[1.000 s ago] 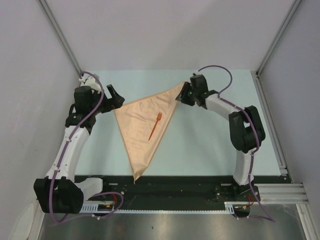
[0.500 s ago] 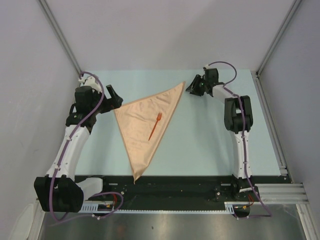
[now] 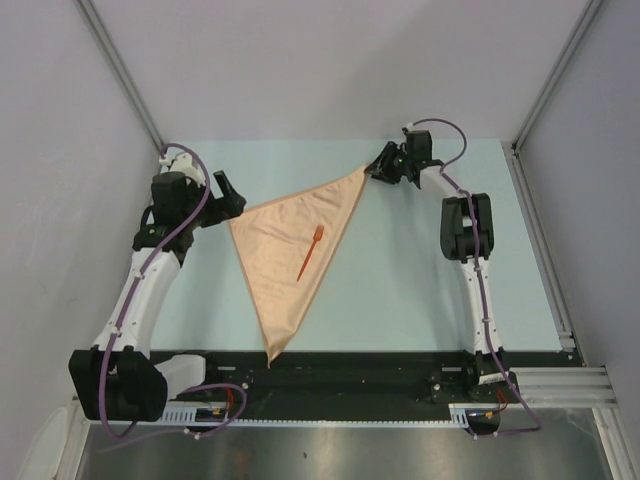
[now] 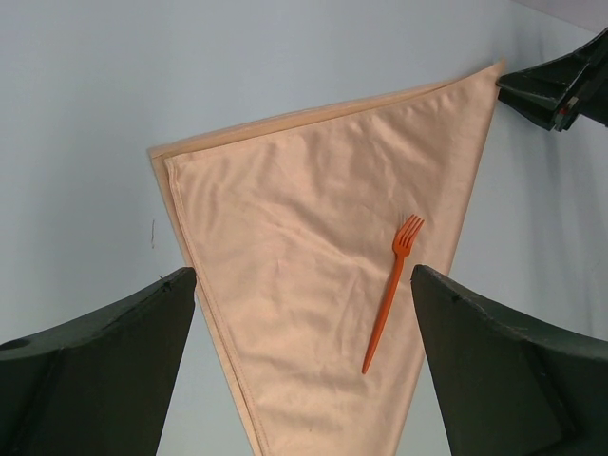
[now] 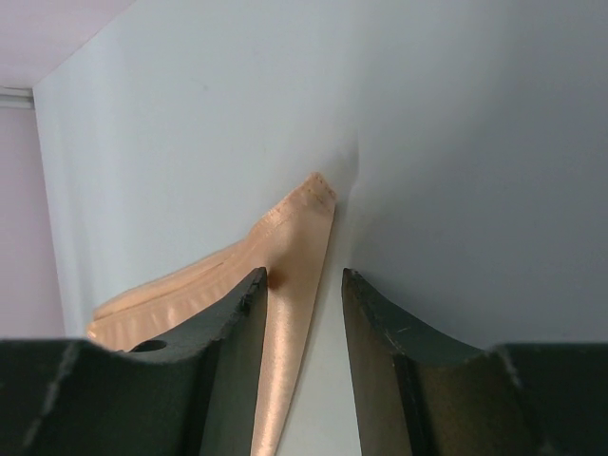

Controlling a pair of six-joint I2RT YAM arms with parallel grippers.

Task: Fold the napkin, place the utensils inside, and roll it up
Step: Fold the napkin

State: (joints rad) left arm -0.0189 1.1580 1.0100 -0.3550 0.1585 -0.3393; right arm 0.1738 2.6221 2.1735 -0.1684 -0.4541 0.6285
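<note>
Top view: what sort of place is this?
Probably a robot test cell, not a dining room: plain grey walls, aluminium rail along a pale table, a napkin and fork laid out.

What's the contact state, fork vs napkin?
Touching. The left wrist view shows the fork lying flat on the napkin, wholly inside the cloth's edges. The top view agrees.

Shows a pale blue counter (image 3: 400,290) boxed by grey walls (image 3: 330,70), black strip (image 3: 350,364) along the near edge, aluminium rail (image 3: 543,250) at right.
</note>
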